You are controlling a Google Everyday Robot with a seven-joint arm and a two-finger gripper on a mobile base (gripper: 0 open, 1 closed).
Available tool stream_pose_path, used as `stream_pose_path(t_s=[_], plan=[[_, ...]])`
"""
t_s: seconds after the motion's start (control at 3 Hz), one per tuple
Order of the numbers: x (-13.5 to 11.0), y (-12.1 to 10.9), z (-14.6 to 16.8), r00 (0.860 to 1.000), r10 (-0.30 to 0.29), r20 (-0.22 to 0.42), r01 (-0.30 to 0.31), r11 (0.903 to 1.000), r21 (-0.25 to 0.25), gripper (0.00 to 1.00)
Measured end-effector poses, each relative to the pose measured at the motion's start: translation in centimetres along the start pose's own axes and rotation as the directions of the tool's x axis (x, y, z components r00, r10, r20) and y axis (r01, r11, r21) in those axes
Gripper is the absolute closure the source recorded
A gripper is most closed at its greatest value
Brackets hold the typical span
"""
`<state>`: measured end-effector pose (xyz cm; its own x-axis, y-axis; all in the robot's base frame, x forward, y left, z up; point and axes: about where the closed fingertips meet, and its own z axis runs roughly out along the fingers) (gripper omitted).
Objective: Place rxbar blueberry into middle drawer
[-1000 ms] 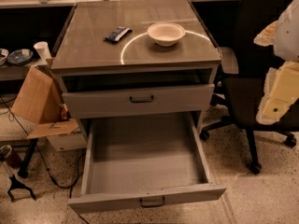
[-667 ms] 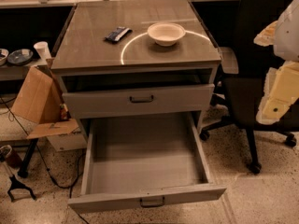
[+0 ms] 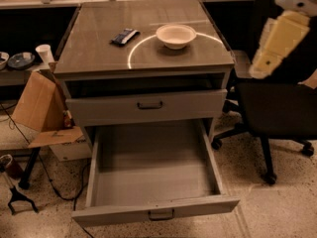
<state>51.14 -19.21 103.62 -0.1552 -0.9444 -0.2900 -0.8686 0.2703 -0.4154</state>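
Note:
The rxbar blueberry (image 3: 124,36), a small dark flat bar, lies on the grey cabinet top, left of a white bowl (image 3: 176,35). The middle drawer (image 3: 148,177) is pulled wide open below; its deep grey tray holds nothing, and its small dark handle faces the front. My gripper is in view. Its cream-coloured fingers show at the upper right, beside the cabinet and well right of the bar.
The upper drawer front (image 3: 148,105) is slightly open above the tray. A black office chair (image 3: 277,113) stands right of the cabinet. A cardboard box (image 3: 42,108), cables and a paper cup (image 3: 44,53) are on the left.
The cream gripper has moved up and a little left at the right edge. The bar, bowl and drawers have not moved.

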Motion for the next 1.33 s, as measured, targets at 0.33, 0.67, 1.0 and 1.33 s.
stream_pose_path(t_s=[0.33,0.67,1.0,1.33], plan=[[-3.6,-3.4,1.0,0.994,-0.014,0.106,0.007,0.9976,0.069,0.00],[-3.8,-3.7,0.8,0.993,-0.015,0.113,0.006,0.9966,0.082,0.00],[-4.3,-3.7,1.1,0.991,-0.014,0.132,0.004,0.9975,0.070,0.00],[-8.7,-5.4,4.3,0.976,-0.001,0.218,-0.009,0.9990,0.045,0.00]])
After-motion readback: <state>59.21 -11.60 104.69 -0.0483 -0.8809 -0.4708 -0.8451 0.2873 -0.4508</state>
